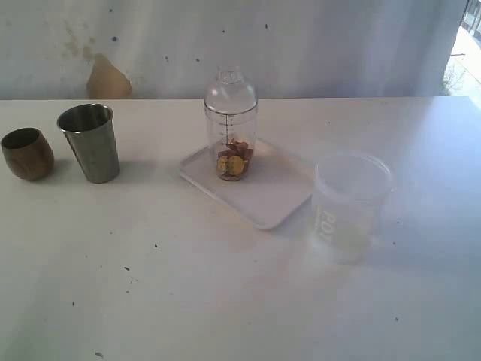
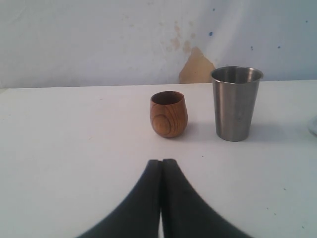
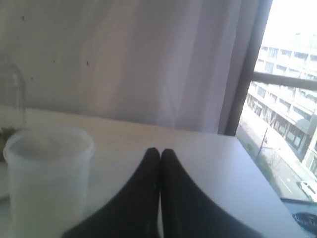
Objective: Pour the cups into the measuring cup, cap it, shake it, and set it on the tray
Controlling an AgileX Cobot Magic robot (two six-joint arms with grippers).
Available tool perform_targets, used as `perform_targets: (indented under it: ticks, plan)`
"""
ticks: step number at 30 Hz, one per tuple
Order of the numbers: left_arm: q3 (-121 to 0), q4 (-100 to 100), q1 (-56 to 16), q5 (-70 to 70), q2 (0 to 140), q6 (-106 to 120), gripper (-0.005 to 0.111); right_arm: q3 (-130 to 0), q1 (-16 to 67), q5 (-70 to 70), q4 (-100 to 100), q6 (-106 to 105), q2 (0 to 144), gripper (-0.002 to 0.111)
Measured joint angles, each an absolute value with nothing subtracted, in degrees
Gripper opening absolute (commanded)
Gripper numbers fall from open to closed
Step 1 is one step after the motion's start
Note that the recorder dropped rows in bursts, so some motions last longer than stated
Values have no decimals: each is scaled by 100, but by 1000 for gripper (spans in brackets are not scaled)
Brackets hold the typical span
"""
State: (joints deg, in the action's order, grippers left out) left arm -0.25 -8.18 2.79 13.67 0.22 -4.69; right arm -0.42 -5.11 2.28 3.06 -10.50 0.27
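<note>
The clear measuring cup (image 1: 231, 124) stands upright on the white tray (image 1: 279, 197), wearing a domed clear cap, with brown and yellow pieces in its bottom. Its dome (image 3: 11, 94) shows at the edge of the right wrist view. The steel tumbler (image 1: 90, 142) and the wooden cup (image 1: 27, 153) stand upright at the table's left; both also show in the left wrist view, tumbler (image 2: 236, 102) and wooden cup (image 2: 169, 114), beyond my left gripper (image 2: 161, 161), which is shut and empty. My right gripper (image 3: 160, 151) is shut and empty too. Neither arm appears in the exterior view.
A wide frosted plastic tub (image 1: 350, 204) with lettering stands just right of the tray, close beside my right gripper as tub (image 3: 47, 177). The table's right edge (image 3: 257, 173) borders a window. A curtain hangs behind the table.
</note>
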Motion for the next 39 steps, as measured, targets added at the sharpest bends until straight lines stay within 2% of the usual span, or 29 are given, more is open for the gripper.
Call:
perform_targets:
  ticks: [9,39]
  plan:
    - [-25,-818,279,1367,22,-469,0,-30,-511,1571,180,-976,27,0]
    - [-25,-818,279,1367,22,-469,0,-30,-511,1893,146,-904,27,0]
